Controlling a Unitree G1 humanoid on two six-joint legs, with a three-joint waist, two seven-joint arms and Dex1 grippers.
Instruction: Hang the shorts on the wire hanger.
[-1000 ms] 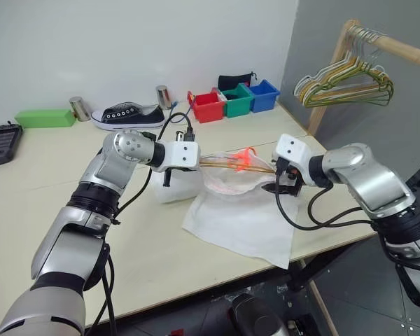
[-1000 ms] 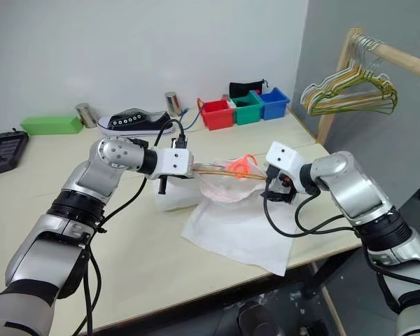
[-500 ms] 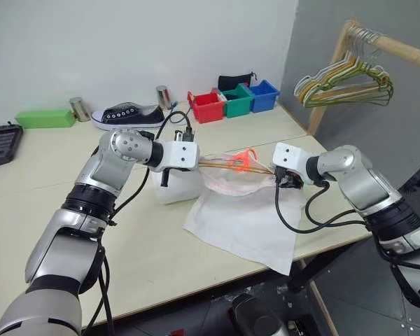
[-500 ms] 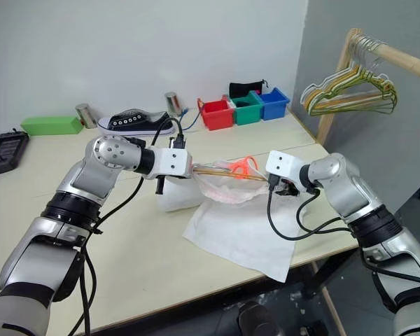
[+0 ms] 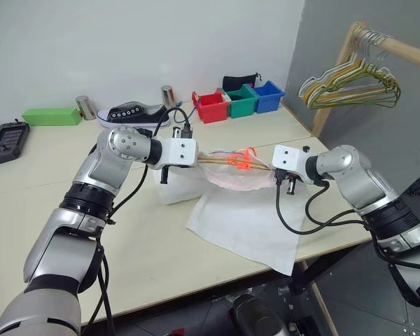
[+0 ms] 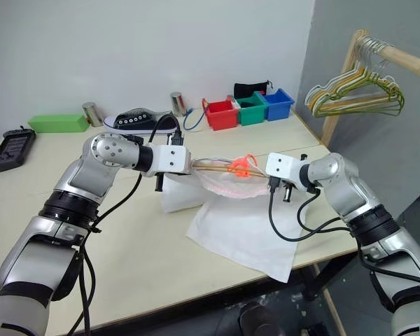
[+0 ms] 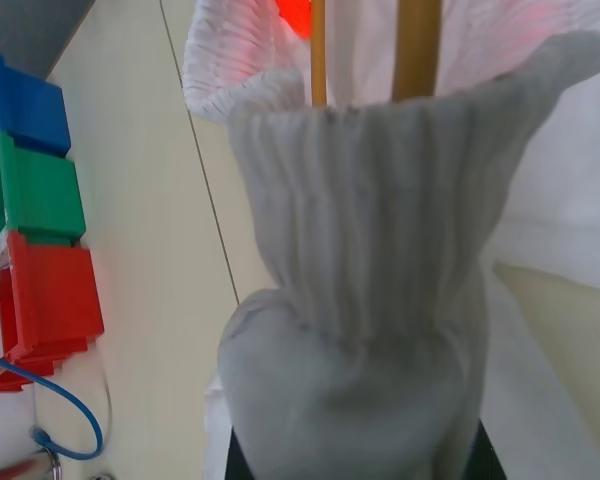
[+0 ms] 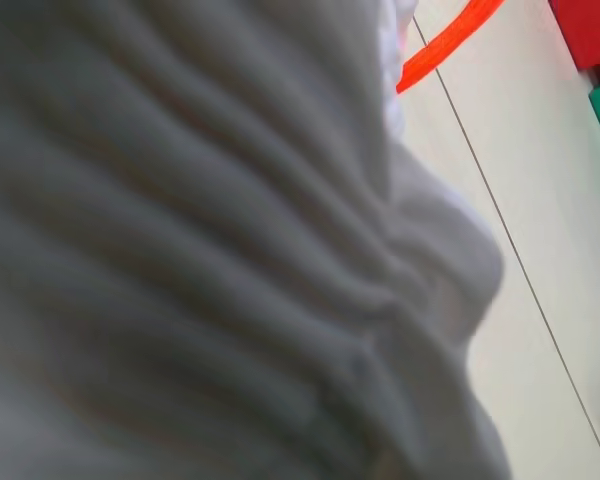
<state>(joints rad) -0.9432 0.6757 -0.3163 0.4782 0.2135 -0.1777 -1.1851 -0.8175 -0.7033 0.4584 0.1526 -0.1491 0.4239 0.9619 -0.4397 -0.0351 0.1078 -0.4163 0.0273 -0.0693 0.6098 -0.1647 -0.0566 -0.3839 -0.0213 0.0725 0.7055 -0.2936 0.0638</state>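
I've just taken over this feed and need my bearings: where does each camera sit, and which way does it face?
Left eye, right eye: on the head, looking forward and down at the table; both arms show, left claw and right claw at the shorts.
Left wrist: along the left claw into bunched waistband and wire hanger.
Right wrist: pressed close to gathered white fabric.
Shared: the orange drawstring and the red bin.
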